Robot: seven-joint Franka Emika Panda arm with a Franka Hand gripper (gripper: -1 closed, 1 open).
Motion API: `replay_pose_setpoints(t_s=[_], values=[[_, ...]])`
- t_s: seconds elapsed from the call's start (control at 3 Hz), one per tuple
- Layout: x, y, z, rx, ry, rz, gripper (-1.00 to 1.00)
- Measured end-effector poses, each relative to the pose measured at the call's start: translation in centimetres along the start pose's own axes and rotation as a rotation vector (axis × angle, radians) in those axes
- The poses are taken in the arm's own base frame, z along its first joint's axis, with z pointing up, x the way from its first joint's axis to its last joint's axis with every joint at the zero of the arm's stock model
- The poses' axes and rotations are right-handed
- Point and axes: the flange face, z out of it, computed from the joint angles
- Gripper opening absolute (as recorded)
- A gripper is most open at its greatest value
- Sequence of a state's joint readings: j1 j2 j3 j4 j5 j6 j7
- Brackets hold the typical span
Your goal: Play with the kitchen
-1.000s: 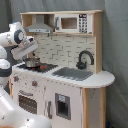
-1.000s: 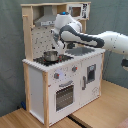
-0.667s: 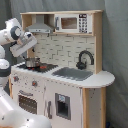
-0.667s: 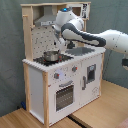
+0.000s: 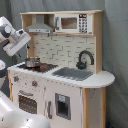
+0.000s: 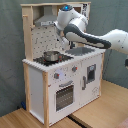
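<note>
The tall white and light-wood toy kitchen stands upright on a wooden tabletop in both exterior views, with a grey curtain behind it. In the second exterior view the kitchen sits on light wood boards. On its black stovetop rests a small shiny metal pot, and next to that is the grey sink with a curved black faucet. Up top are a grey hood and a little white microwave. The white robot arm reaches in from the second exterior view's right, and its gripper hangs up high near the hood, above the stove and apart from the pot. Its jaws are apart. What could go wrong? I think the arm is very close to the hood and the wooden side post, so a quick swing could bump them and shake the whole kitchen. If it drops straight down too fast, it might knock the little pot off the stove. The pot looks light, so a small push could slide it over the edge. Pushing hard on top could tip the kitchen back.
</note>
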State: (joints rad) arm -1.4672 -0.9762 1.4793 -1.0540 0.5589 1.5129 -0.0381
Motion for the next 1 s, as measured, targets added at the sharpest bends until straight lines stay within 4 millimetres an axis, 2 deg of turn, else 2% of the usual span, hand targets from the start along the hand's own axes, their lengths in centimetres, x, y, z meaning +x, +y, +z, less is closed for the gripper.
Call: replay_pose_setpoints(t_s=[1.0], values=[[-4.5,-5.6,-2.9,-0.279,-0.042,-0.087,1.0]])
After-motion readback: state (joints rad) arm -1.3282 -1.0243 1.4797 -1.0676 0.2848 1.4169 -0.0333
